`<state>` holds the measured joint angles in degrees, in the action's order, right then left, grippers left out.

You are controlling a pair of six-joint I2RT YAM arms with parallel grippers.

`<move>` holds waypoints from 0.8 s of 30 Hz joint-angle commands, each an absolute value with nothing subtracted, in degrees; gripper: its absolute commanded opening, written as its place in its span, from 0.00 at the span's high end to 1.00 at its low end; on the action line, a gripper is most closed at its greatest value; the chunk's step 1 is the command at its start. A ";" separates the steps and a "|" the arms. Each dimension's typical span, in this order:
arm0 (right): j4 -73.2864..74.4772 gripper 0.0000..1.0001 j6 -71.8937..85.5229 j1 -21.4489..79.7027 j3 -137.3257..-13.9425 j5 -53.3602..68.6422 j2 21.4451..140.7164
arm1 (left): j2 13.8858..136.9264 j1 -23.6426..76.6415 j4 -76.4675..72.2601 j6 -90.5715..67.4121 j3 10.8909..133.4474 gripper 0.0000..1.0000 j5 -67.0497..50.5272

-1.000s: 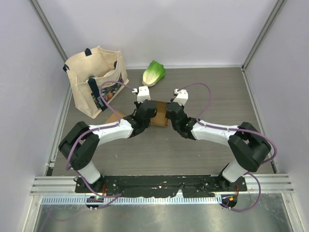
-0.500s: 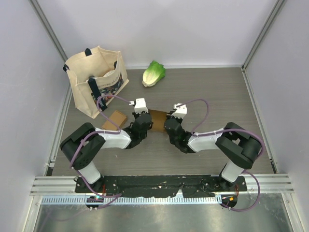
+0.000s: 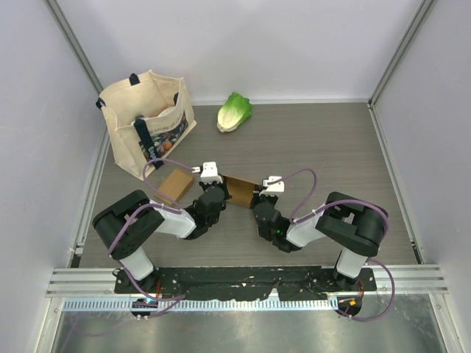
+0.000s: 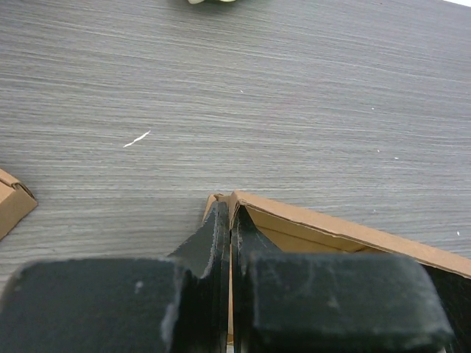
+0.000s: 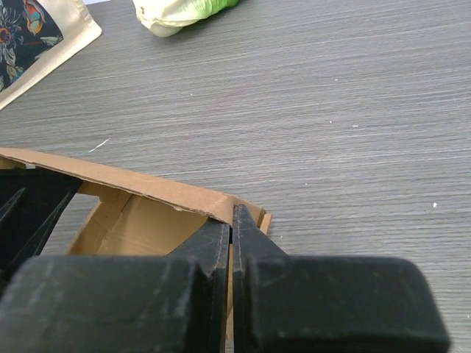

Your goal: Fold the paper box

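Black left gripper and right gripper each pinch an end of the brown cardboard paper box, between them at the near-middle of the grey wood-grain table; pale walls surround, canvas tote and leafy green cabbage behind

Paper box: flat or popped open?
Popped open: paper box shows raised walls around a hollow inside; left gripper and right gripper pinch its ends.

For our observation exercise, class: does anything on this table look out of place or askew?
A lettuce head lies loose at the far side, unrelated to folding the paper box. A second cardboard piece sits askew beside the tote bag.
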<state>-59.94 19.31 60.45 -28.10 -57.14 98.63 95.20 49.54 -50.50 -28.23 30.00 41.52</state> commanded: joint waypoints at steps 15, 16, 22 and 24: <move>-57.06 0.68 21.26 66.97 -22.06 -64.86 93.18 | 98.79 51.33 -59.32 -23.56 23.03 1.00 48.34; -50.25 0.59 22.23 67.41 -22.23 -64.95 91.42 | 98.79 51.59 -59.33 -23.47 23.20 1.00 48.60; -3.17 0.43 40.06 68.55 -29.34 -56.53 71.39 | 98.79 52.21 -59.33 -23.03 23.29 1.00 49.92; 3.21 0.41 40.78 68.47 -29.79 -51.62 65.16 | 98.70 52.38 -59.33 -23.03 23.20 1.00 50.10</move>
